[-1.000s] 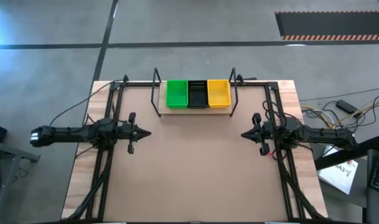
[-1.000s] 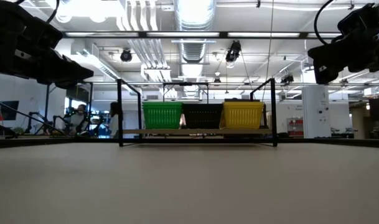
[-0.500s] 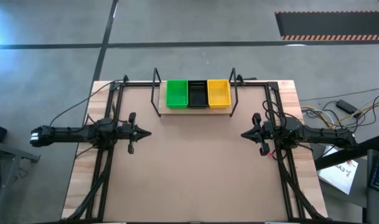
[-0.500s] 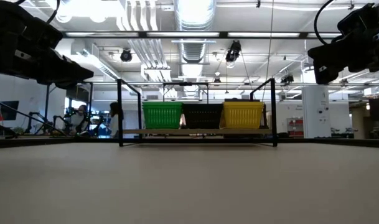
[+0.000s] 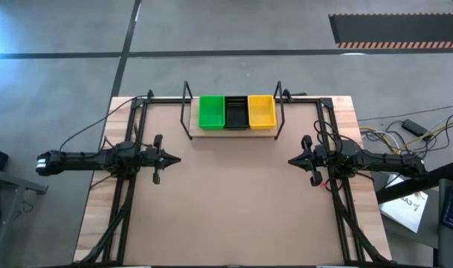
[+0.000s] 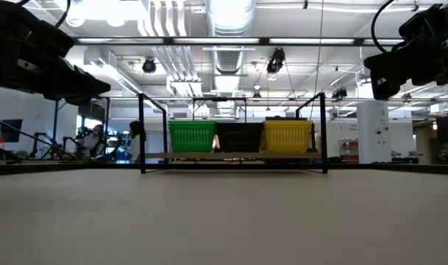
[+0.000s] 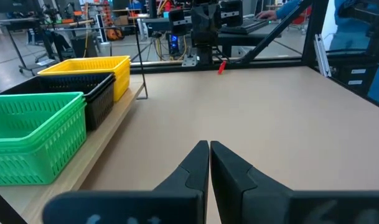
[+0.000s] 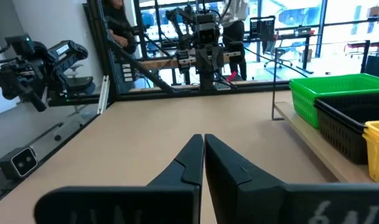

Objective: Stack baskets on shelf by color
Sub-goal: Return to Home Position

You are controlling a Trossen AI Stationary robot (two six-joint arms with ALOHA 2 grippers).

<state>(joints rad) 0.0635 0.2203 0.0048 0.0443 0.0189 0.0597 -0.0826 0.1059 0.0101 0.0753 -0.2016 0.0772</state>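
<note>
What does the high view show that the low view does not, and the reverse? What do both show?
Only the high view shows the brown tabletop from above, with the left gripper and right gripper facing each other across it, away from the light wooden shelf. Only the low view shows the ceiling ducts, a person far behind, and the shelf's load from the side, mesh walls visible. Both show the bright green plastic mesh baskets, black mesh baskets and yellow mesh baskets side by side on the shelf.
</note>
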